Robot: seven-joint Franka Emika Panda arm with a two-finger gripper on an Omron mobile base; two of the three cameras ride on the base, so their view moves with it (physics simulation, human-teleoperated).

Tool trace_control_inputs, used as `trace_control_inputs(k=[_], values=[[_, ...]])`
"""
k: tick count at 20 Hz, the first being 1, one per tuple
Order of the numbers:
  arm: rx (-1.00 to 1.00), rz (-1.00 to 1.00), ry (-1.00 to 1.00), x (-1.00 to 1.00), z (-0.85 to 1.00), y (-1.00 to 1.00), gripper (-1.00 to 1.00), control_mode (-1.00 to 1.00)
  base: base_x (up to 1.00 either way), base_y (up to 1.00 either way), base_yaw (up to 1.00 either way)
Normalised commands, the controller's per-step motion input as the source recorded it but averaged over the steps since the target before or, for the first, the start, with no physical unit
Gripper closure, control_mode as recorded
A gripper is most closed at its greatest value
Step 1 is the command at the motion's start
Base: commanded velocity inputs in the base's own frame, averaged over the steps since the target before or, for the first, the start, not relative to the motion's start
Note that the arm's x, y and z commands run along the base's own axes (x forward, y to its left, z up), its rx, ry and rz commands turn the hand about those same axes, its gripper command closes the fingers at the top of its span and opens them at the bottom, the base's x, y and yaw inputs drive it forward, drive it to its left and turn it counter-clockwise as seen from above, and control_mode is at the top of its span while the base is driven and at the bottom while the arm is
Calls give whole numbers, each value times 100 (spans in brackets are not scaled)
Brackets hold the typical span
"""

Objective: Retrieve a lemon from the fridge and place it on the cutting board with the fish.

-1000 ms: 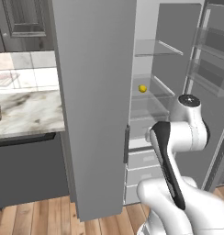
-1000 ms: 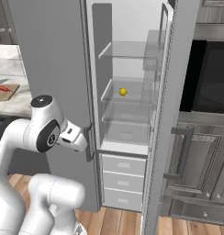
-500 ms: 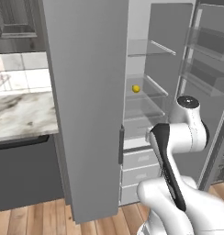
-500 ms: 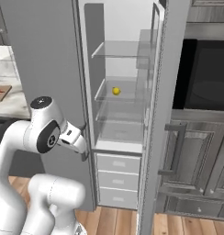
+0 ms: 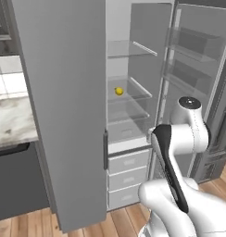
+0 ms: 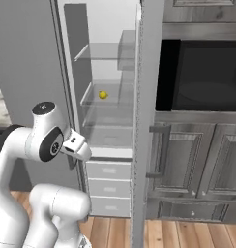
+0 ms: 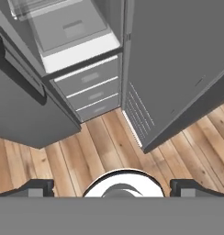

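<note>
I have the fridge (image 5: pixel 64 106) standing open in front of me, only the right door swung out, and the lemon (image 5: pixel 118 91) sits alone on the middle glass shelf (image 5: pixel 133 95), toward the back; from the other base camera I see the same lemon (image 6: pixel 103 95) resting on that shelf, above the pale drawers (image 6: pixel 110 186). My gripper (image 7: pixel 112 187) is spread wide with nothing between the tips; in the hand camera one dark fingertip (image 7: pixel 33 187) rises at each bottom corner, well apart, and between them I see only the wood floor (image 7: pixel 86 156) and a round white part of my own body. That tells me the fingers point downward at the floor in front of the drawers, not at the shelf. So the relation that matters: the lemon lies above the fingers and farther into the cabinet, well apart from them, on a level higher than the wrist as it hangs by the fridge's lower section. The fruit is roundish, so I judge there is no long axis to line up with; any closing direction should do as long as the tips straddle it. As I read it, the hand has to tip up from looking down to looking forward, rise to shelf height, and go in between the shut left door and the open right one and under the upper shelf (image 5: pixel 128 48), which I think is the tight spot for the wrist
</note>
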Motion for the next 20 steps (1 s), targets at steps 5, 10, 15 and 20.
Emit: trace_control_inputs(k=[5,10,15,20], values=[[0,0,0,0,0,0,-100,100,35,-12,-11],[0,0,0,0,0,0,-100,100,38,1,0],[0,0,0,0,0,0,-100,100,54,1,0],[0,0,0,0,0,0,-100,100,57,0,0]])
